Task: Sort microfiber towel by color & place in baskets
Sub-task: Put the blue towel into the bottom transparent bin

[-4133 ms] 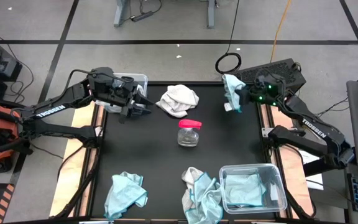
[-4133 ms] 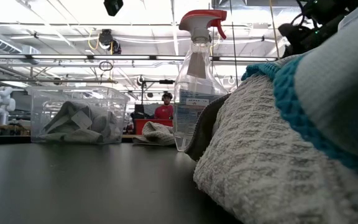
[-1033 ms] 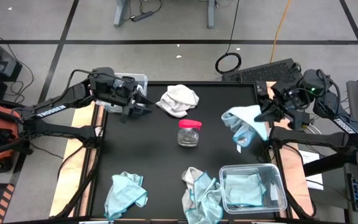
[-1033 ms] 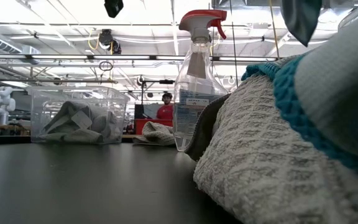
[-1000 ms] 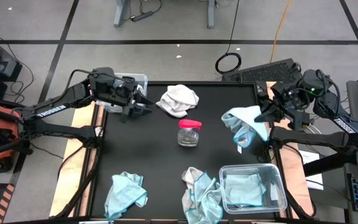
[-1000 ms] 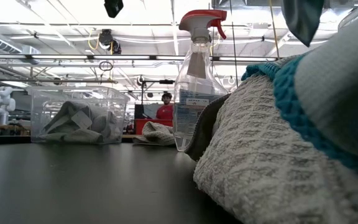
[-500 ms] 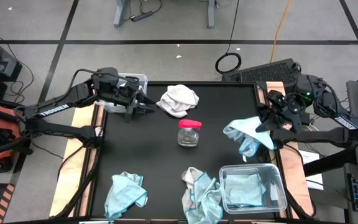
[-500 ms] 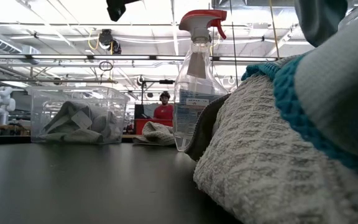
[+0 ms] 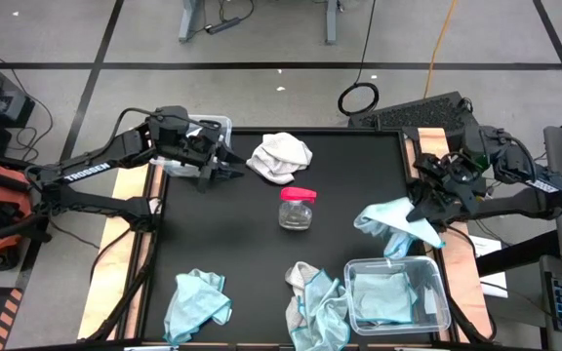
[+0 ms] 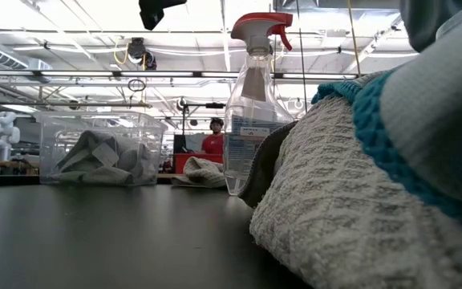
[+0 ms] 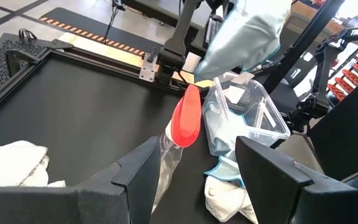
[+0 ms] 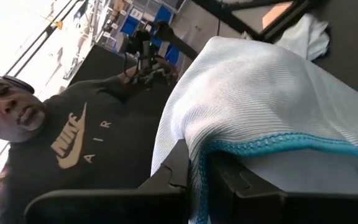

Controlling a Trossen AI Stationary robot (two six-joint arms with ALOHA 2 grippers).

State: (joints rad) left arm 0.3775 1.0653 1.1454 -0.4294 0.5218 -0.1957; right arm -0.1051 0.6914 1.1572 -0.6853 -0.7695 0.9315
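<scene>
Two arms are in play, and only the right one has travelled far. The right gripper [image 9: 425,200] is clamped shut on a light blue towel [image 9: 394,220], which hangs from it in the air just beyond the near-right basket [image 9: 444,292]; four seconds back that same cloth was held up at the far right corner of the table, and a second ago it was about level with the spray bottle, so it has been carried steadily toward the near edge and now overlaps the bin's far rim in the high view. In the right wrist view the cloth [image 12: 272,112] drapes over the dark fingers, with a person in a dark printed shirt beyond. That basket already holds a blue towel [image 9: 381,297]. The left gripper [image 9: 224,163] hovers with its fingers apart and nothing between them, beside the far-left basket [image 10: 95,148] of grey-white cloths; it has shifted only slightly toward the white towel [image 9: 281,156] lying on the table. The red-topped spray bottle, the blue towel [image 9: 197,304] at the near-left and the mixed heap [image 9: 315,302] touching the near basket's left side lie as they did before.
</scene>
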